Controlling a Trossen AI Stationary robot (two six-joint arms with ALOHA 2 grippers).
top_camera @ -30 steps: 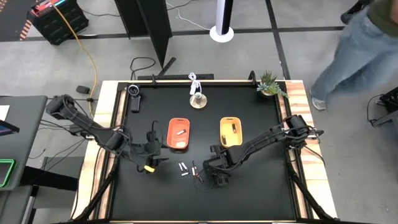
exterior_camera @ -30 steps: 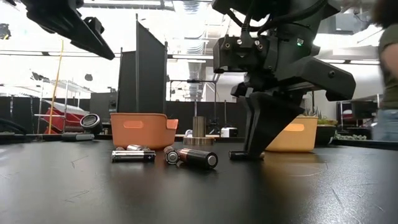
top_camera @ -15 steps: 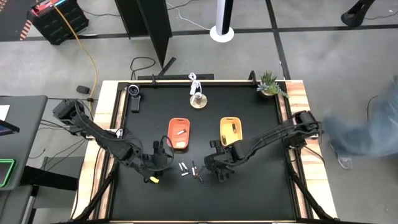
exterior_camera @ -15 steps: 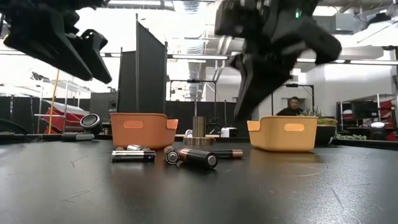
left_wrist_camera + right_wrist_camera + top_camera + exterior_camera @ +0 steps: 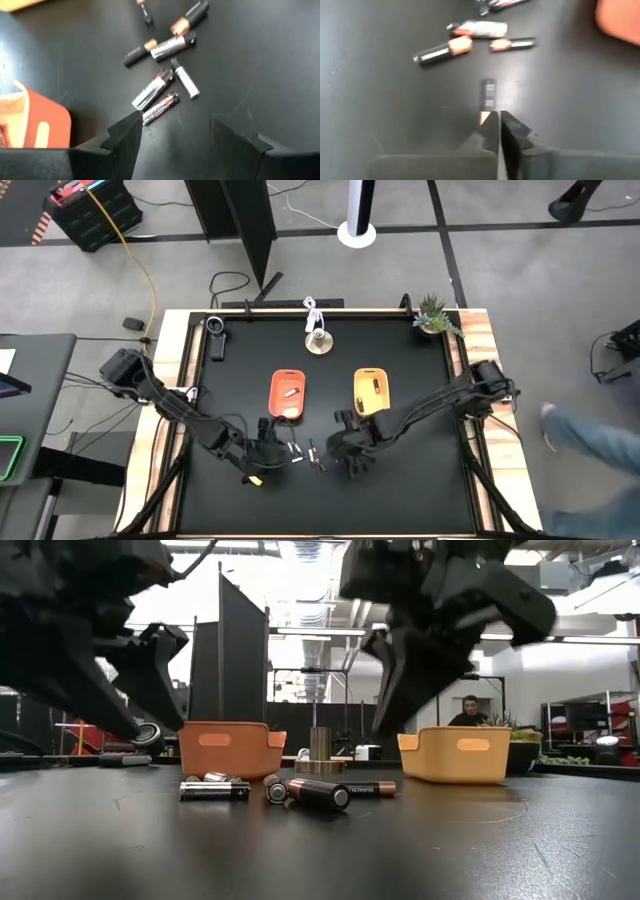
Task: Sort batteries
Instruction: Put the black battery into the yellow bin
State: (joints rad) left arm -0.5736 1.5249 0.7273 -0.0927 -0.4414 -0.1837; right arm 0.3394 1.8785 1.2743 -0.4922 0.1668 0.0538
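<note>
left wrist view: open left claw (image 5: 175,132) near batteries (image 5: 165,75).

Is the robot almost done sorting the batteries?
Not yet. One small cell lies in the orange oblong tray and one in the yellow oblong tray. Neither gripper holds anything. A cluster of loose silvery and dark copper-tipped batteries waits on the black table.

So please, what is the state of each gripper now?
Left gripper: open, holding nothing, above the loose batteries.
Right gripper: nearly shut, holding nothing, near one copper-ended battery.
</note>
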